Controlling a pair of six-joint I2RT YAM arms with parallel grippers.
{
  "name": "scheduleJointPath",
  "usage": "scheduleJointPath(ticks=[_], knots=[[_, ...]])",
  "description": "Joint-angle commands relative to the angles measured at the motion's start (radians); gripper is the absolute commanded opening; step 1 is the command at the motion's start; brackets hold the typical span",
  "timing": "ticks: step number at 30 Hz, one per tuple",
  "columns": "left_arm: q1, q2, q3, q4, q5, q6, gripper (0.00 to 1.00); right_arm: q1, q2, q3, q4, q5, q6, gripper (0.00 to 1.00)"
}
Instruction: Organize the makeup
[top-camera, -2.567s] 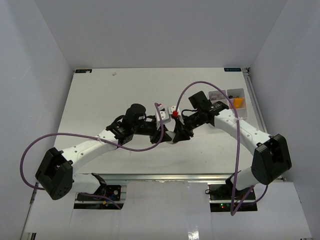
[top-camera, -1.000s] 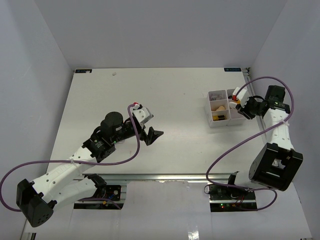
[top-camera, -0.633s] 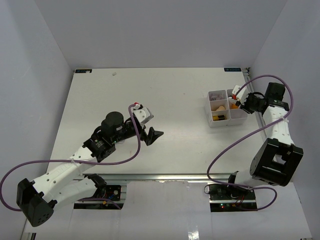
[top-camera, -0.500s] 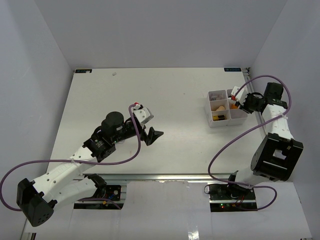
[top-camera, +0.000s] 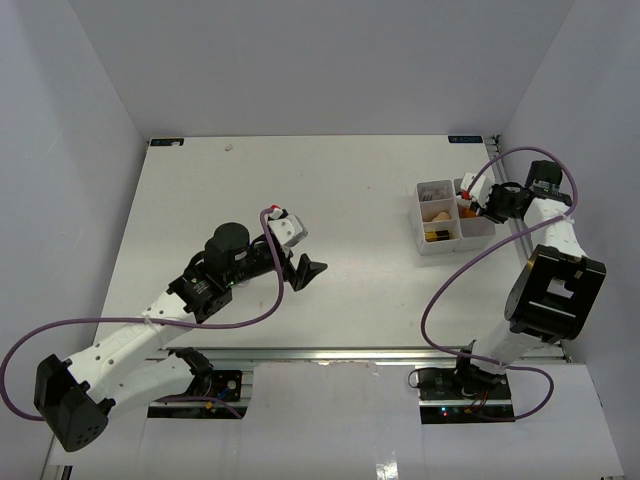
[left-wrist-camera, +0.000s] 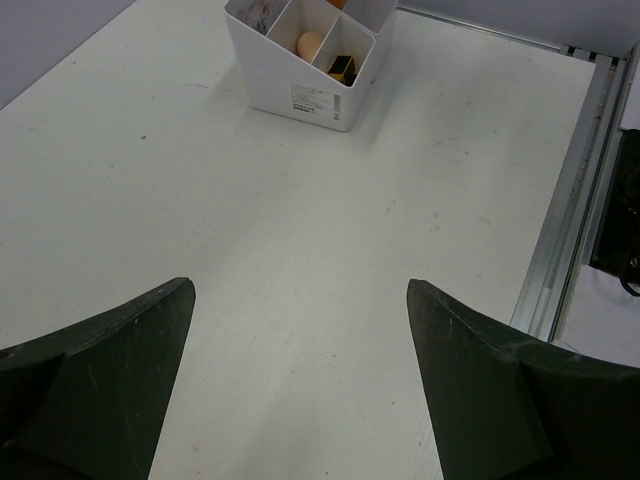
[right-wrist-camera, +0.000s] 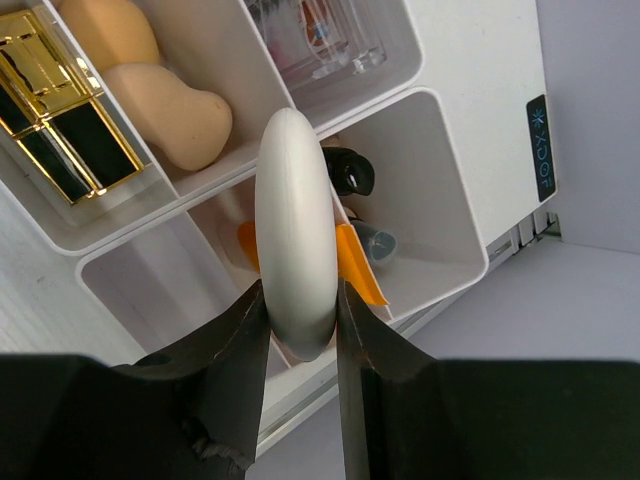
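R gripper (right-wrist-camera: 300, 312) pinches the white oval compact (right-wrist-camera: 293, 220) by its two flat faces, fingers (right-wrist-camera: 230, 350) pressed tight onto it. The compact stands on edge, upright, over the white tray (right-wrist-camera: 440, 130) at the far R part of the table (top-camera: 250, 190). Its lower rim hangs above the compartment w/ the orange tube (right-wrist-camera: 357, 268), which shows on either side of it. Can't tell whether the rim touches the tube or a divider. The neighbouring compartment has a dark, round-capped item (right-wrist-camera: 350, 172), likely the brown lipstick, plus a small grey-blue bit just across the divider from the orange. In the next compartment is the beige sponge (right-wrist-camera: 150, 95), two lobes, w/ the black-gold case (right-wrist-camera: 55, 95) in a separate one just beside it. The compartment on the sponge's other side holds the pink-printed flat packets (right-wrist-camera: 320, 40), on edge, w/ something clear among them. In the top view the R arm is folded back w/ its wrist over the tray's far-R part, and the purple cable (top-camera: 450, 290) loops wide toward the near edge. L gripper (top-camera: 306, 272) is well apart from the tray, approx mid-table and nearer the L side, jaws spread wide over the tabletop. The L wrist view looks across the table to the tray: sponge and case show in separate compartments, and the packets' edge shows in the compartment next to the sponge's.
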Motion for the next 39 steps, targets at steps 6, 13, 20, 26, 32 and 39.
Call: scheduleJointPath(ticks=[6,13,20,26,32,39], knots=[[0.0,0.002,-0.01,-0.003,-0.002,0.006,0.98,0.003,0.027,0.067,-0.089,-0.018,-0.086,0.25],[0.0,0.005,-0.012,-0.002,-0.003,0.007,0.98,0.003,0.043,0.082,-0.082,-0.001,-0.075,0.45],[0.0,0.008,-0.012,-0.004,-0.008,0.008,0.98,0.001,0.032,0.076,-0.036,0.006,-0.035,0.58],[0.0,0.011,-0.013,-0.004,-0.013,0.01,0.98,0.0,0.003,0.063,-0.024,-0.017,0.0,0.57],[0.024,0.031,-0.015,0.004,-0.046,-0.027,0.98,0.001,-0.153,0.008,-0.08,-0.187,0.166,0.6],[0.131,0.12,0.017,-0.001,-0.097,-0.212,0.98,0.09,-0.383,-0.107,-0.231,-0.433,0.439,0.65]])
